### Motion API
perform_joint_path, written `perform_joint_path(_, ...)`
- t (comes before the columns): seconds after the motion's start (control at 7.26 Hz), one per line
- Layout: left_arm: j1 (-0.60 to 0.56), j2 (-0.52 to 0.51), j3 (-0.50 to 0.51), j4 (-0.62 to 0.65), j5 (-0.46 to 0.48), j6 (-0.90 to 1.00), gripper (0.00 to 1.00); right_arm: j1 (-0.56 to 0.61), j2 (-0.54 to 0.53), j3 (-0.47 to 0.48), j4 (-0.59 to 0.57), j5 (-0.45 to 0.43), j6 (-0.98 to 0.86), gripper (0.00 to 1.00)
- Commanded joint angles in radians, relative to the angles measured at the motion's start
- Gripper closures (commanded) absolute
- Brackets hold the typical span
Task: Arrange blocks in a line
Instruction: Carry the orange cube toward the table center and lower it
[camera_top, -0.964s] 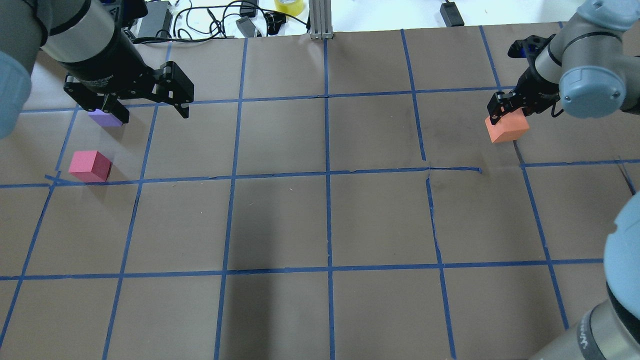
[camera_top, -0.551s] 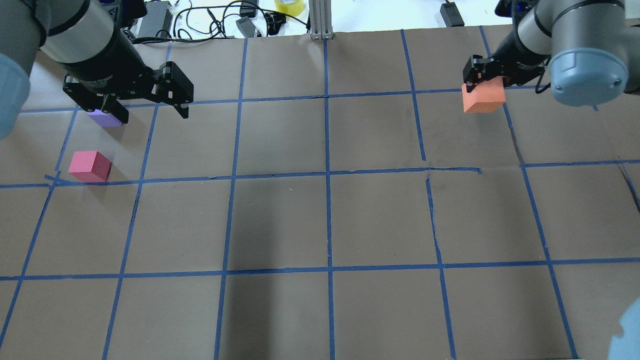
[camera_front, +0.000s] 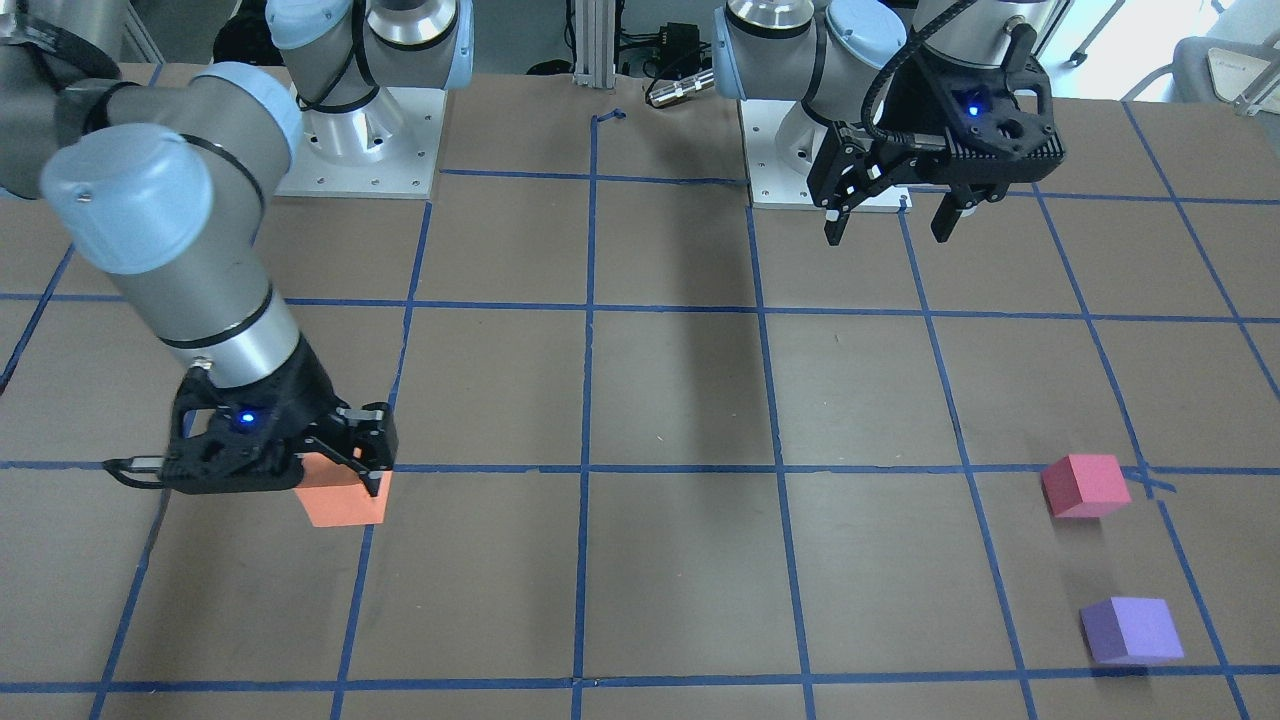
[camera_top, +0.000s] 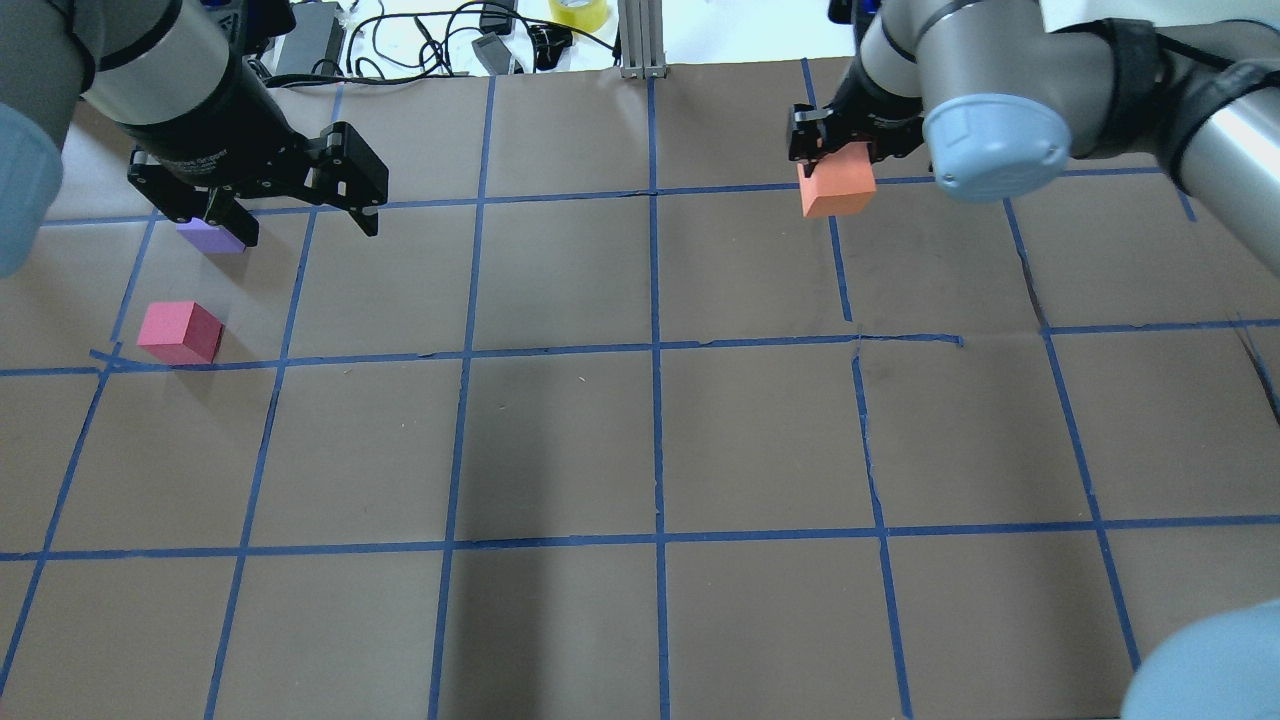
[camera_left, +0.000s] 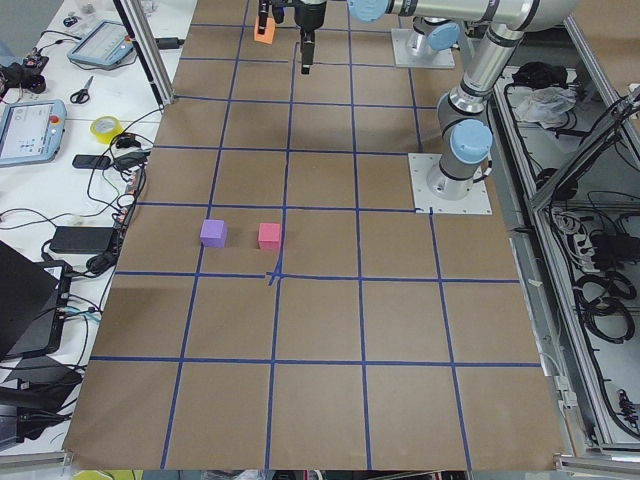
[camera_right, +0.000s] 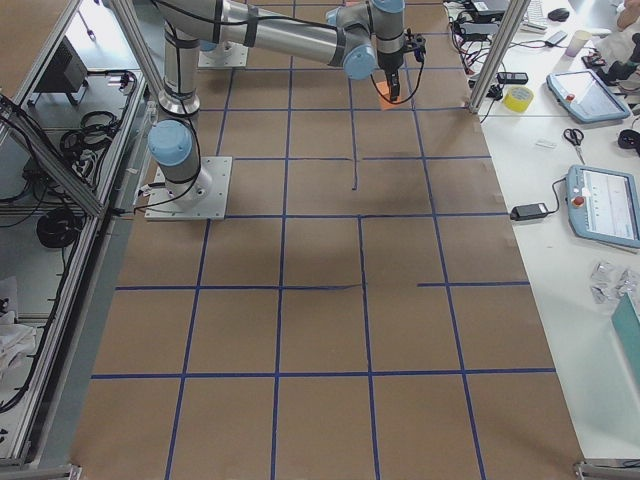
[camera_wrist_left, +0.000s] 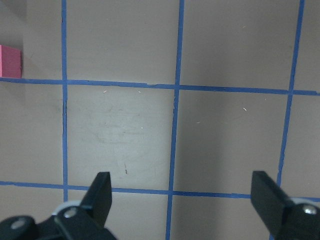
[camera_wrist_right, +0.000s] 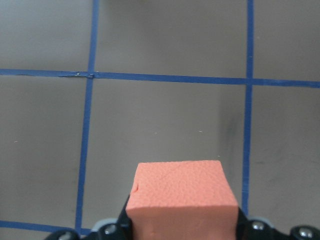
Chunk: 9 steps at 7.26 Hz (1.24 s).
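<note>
No readable brand or label anywhere; print on left arm's wrist in overhead is too small to read. Right gripper (camera_top: 833, 158) is clamped on the orange block (camera_top: 838, 192), fingers closed on its two sides, block carried clear of the table (camera_top: 560, 440). Since a second ago this block has travelled with the right arm from the table's right side toward the middle along the far row, and now sits over a blue tape line (camera_top: 828, 250) near the far edge. Left gripper (camera_top: 304, 228) hasn't moved, fingers spread wide, holding nothing. Pinkish-red block (camera_top: 180, 332) and purple block (camera_front: 1132, 630) are unchanged too, both resting on the table on the robot's left side, near each other but apart, the pinkish-red one just beside a tape crossing. Overhead hides most of the purple block behind a left finger; the front-facing view shows it whole and well apart from the left gripper, which hangs up high, nearer the robot's base. Left wrist view catches only a corner of the pinkish-red block at its edge, with bare table between the open fingers. Right wrist view shows the orange block's grainy top face filling the space between the fingers. Exterior left shows both resting blocks side by side with a gap.
</note>
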Motion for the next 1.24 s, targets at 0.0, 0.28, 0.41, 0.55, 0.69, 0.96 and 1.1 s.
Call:
perform_joint_path(0.0, 0.0, 0.0, 0.0, 0.0, 0.0, 0.0, 0.0, 0.122, 0.13, -0.101, -0.009, -0.011, 0.073, 1.0)
perform_joint_path(0.28, 0.0, 0.0, 0.0, 0.0, 0.002, 0.0, 0.0, 0.174, 0.242, -0.192, -0.006, -0.008, 0.073, 1.0)
perform_joint_path(0.41, 0.0, 0.0, 0.0, 0.0, 0.0, 0.0, 0.0, 0.188, 0.279, -0.22, -0.005, 0.006, 0.1, 1.0)
perform_joint_path(0.55, 0.0, 0.0, 0.0, 0.0, 0.0, 0.0, 0.0, 0.211, 0.303, -0.225, -0.009, 0.015, 0.175, 1.0)
perform_joint_path(0.69, 0.0, 0.0, 0.0, 0.0, 0.0, 0.0, 0.0, 0.227, 0.311, -0.223, -0.009, 0.015, 0.191, 1.0)
perform_joint_path(0.96, 0.0, 0.0, 0.0, 0.0, 0.0, 0.0, 0.0, 0.245, 0.337, -0.22, -0.009, 0.013, 0.193, 1.0)
perform_joint_path(1.1, 0.0, 0.0, 0.0, 0.0, 0.002, 0.0, 0.0, 0.256, 0.347, -0.216, -0.011, 0.013, 0.194, 1.0)
